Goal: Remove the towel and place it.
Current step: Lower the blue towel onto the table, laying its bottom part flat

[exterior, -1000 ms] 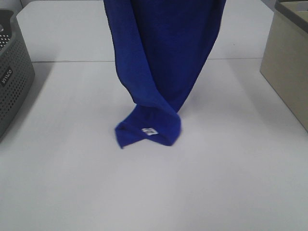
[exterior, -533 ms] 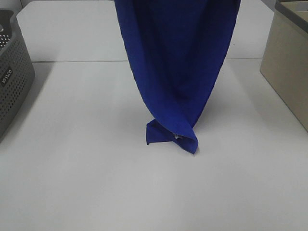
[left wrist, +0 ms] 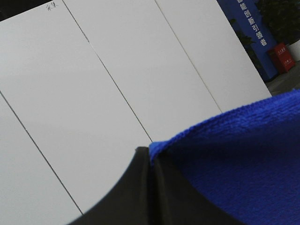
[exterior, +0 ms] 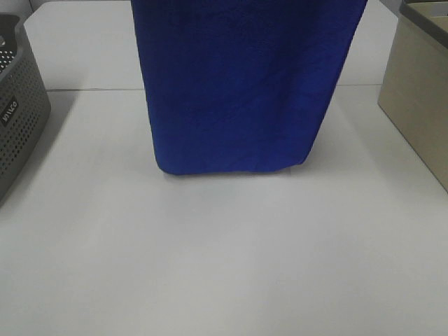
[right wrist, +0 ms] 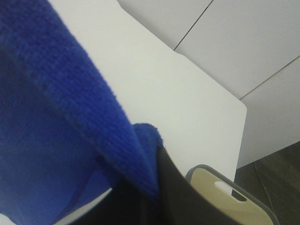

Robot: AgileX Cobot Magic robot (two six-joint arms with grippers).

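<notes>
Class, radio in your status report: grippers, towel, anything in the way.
Left gripper and right gripper shut on towel. Towel hanging spread, lower edge near table. Grey basket left, bin right, both clear.

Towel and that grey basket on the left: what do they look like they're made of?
The towel looks like plush microfibre or terry cloth: deep blue, matt, with a fuzzy pile clear in the wrist views. The basket is probably moulded plastic: grey, smooth, with rows of small holes.
</notes>
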